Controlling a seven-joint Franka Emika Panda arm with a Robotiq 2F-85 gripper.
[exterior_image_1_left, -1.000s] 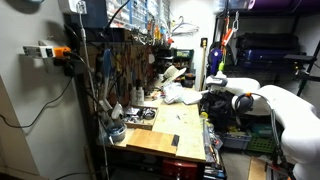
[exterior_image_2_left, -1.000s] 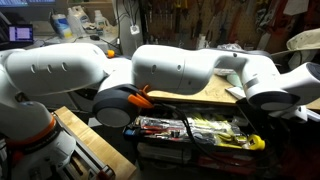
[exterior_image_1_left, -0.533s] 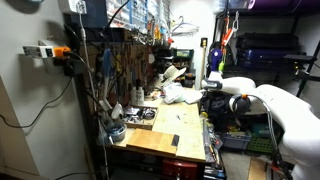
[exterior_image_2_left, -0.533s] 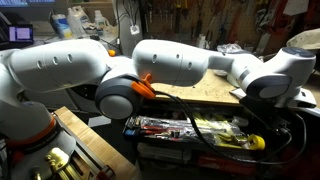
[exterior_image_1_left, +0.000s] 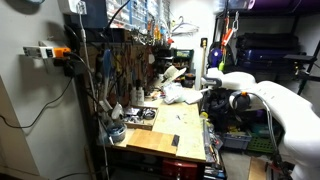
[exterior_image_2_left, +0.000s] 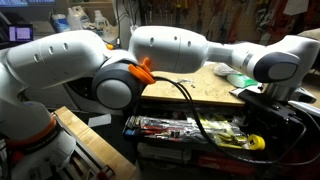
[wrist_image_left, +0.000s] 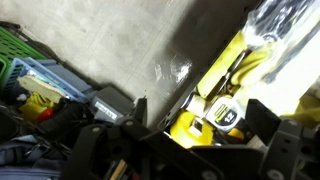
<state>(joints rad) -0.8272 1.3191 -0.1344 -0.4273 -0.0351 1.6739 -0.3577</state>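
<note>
White arm (exterior_image_2_left: 170, 45) fills the foreground in an exterior view, big links stretched across approx. level, orange band (exterior_image_2_left: 146, 70) at one joint; wrist (exterior_image_2_left: 277, 62) at the far end bends over and points down; in an exterior view from further off, the arm (exterior_image_1_left: 285, 108) rises from low down, elbow bent, forearm reaching fwd; gripper (wrist_image_left: 190, 140) in wrist view shows dark fingers (wrist_image_left: 92, 148) set wide apart, jaws spread.
</note>
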